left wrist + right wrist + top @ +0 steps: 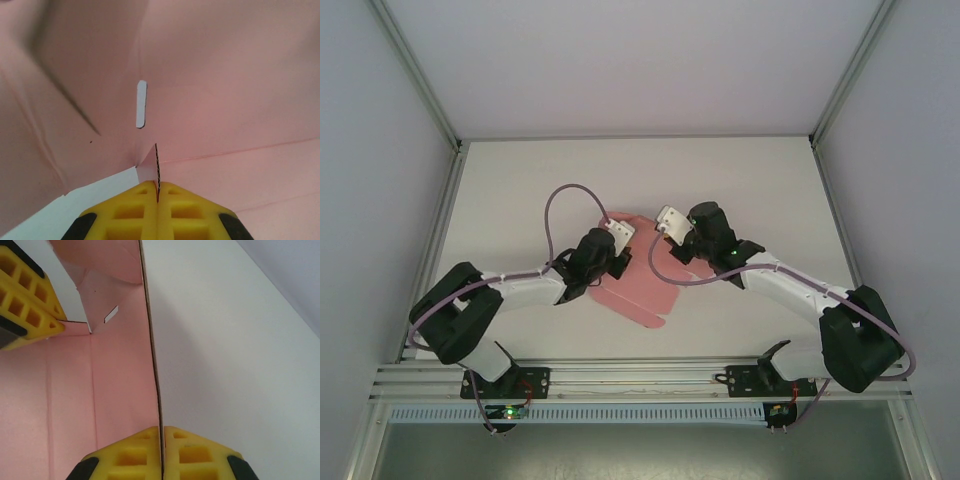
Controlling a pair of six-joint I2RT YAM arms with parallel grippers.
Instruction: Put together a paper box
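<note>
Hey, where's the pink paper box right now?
In the top view the paper box sits near the centre, pinched by the left end effector on its left and the right end effector on its right.

White table (520,180), seen from above, with metal rails (432,250) along its left, right and near edges. Near its middle lies a pink card box (638,292), not yet closed up. The near panel rests flat on the surface, and the far panels rise from it along creases.
</note>
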